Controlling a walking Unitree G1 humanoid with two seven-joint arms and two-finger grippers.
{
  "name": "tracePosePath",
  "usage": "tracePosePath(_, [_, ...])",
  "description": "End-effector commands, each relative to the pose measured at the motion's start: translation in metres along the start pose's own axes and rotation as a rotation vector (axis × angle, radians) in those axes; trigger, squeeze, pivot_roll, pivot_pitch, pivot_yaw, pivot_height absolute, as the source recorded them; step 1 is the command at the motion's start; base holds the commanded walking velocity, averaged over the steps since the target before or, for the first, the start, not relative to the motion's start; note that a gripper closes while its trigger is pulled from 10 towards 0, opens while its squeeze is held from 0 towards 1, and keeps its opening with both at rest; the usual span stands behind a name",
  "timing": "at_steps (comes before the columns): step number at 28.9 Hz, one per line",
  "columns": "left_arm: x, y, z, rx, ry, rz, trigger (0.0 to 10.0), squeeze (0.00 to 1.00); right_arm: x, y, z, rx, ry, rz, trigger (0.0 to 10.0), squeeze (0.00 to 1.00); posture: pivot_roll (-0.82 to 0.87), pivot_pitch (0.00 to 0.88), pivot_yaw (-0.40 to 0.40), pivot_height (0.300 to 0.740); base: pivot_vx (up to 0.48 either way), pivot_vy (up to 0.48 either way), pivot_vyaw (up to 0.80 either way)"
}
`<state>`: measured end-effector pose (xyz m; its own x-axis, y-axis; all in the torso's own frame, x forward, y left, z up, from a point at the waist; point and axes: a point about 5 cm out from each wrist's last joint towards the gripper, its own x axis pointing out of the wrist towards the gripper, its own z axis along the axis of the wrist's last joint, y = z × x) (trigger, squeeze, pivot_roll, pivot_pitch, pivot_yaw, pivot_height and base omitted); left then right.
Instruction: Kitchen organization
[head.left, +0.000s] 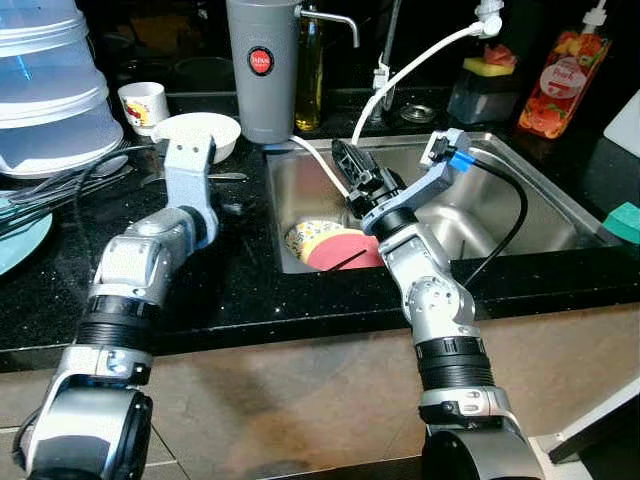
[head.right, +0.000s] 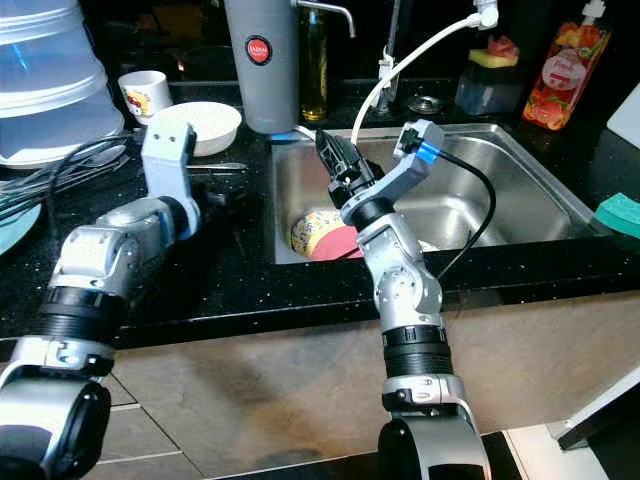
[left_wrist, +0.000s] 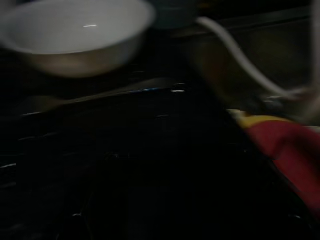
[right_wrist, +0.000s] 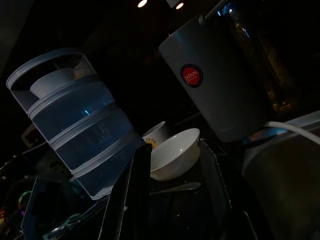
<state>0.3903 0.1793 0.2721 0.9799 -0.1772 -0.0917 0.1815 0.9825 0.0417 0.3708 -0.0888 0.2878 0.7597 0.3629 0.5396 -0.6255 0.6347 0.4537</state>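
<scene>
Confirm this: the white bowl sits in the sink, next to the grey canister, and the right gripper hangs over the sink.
Not quite. The white bowl sits on the black counter, not in the sink, as the left eye view shows. It is beside the grey canister, and the right gripper hangs over the sink.

The tabletop (head.left: 240, 290) is black polished stone, glossy and flecked with pale specks. Set into it, the sink (head.left: 520, 215) is brushed stainless steel with a soft satin sheen. A white bowl (head.left: 200, 133) looks like glazed ceramic, smooth and shiny. The grey jug (head.left: 262, 70) has a matt body. Stacked containers (head.left: 45, 85) are translucent bluish plastic. The robot's arms are silvery metal with ribbed black joints, and the right gripper (head.right: 335, 155) has matt black fingers (right_wrist: 131, 195).
</scene>
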Motion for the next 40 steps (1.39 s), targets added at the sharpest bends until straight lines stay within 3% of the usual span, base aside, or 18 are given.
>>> tracePosePath(1, [-0.003, 0.011, 0.004, 0.018, -0.006, 0.052, 10.0, 1.0, 0.0, 0.002, 0.001, -0.003, 0.002, 0.014, 10.0, 0.0, 0.05, 0.102, -0.019, 0.74, 0.0, 0.0, 0.0])
tracePosePath(6, [-0.009, 0.028, 0.006, 0.012, 0.017, 0.134, 10.0, 1.0, 0.001, 0.001, 0.001, 0.002, 0.004, 0.01, 10.0, 0.0, 0.06, 0.105, -0.022, 0.74, 0.0, 0.0, 0.0])
tracePosePath(10, [-0.01, 0.032, 0.005, 0.001, 0.05, 0.155, 10.0, 1.0, 0.001, 0.001, 0.001, 0.003, 0.005, 0.01, 10.0, 0.0, 0.05, 0.11, -0.024, 0.74, 0.0, 0.0, 0.0])
tracePosePath(15, [-0.012, 0.025, -0.001, 0.008, 0.165, 0.113, 10.0, 1.0, 0.001, 0.0, 0.002, 0.002, 0.006, 0.009, 10.0, 0.0, 0.05, 0.112, -0.028, 0.74, 0.0, 0.0, 0.0])
tracePosePath(27, [-0.013, 0.014, -0.005, 0.037, 0.249, 0.035, 10.0, 1.0, 0.003, 0.001, 0.003, 0.014, 0.0, 0.007, 10.0, 0.0, 0.05, 0.112, -0.025, 0.74, 0.0, 0.0, 0.0])
tracePosePath(35, [-0.011, 0.006, -0.013, 0.014, 0.299, 0.01, 10.0, 1.0, 0.003, 0.0, 0.003, 0.019, -0.003, 0.004, 10.0, 0.0, 0.06, 0.111, -0.022, 0.74, 0.0, 0.0, 0.0])
tracePosePath(37, [-0.01, 0.004, -0.017, 0.039, 0.331, 0.016, 10.0, 0.39, 0.003, 0.0, 0.004, 0.02, -0.004, 0.002, 10.0, 0.0, 0.06, 0.112, -0.021, 0.74, 0.0, 0.0, 0.0])
tracePosePath(38, [-0.009, 0.002, -0.021, 0.072, 0.366, 0.027, 10.0, 0.31, 0.003, 0.0, 0.004, 0.022, -0.004, 0.001, 10.0, 0.0, 0.05, 0.112, -0.02, 0.74, 0.0, 0.0, 0.0])
tracePosePath(40, [-0.009, 0.002, -0.022, 0.087, 0.379, 0.032, 10.0, 0.31, 0.003, 0.0, 0.004, 0.023, -0.005, 0.0, 10.0, 0.0, 0.05, 0.112, -0.02, 0.74, 0.0, 0.0, 0.0])
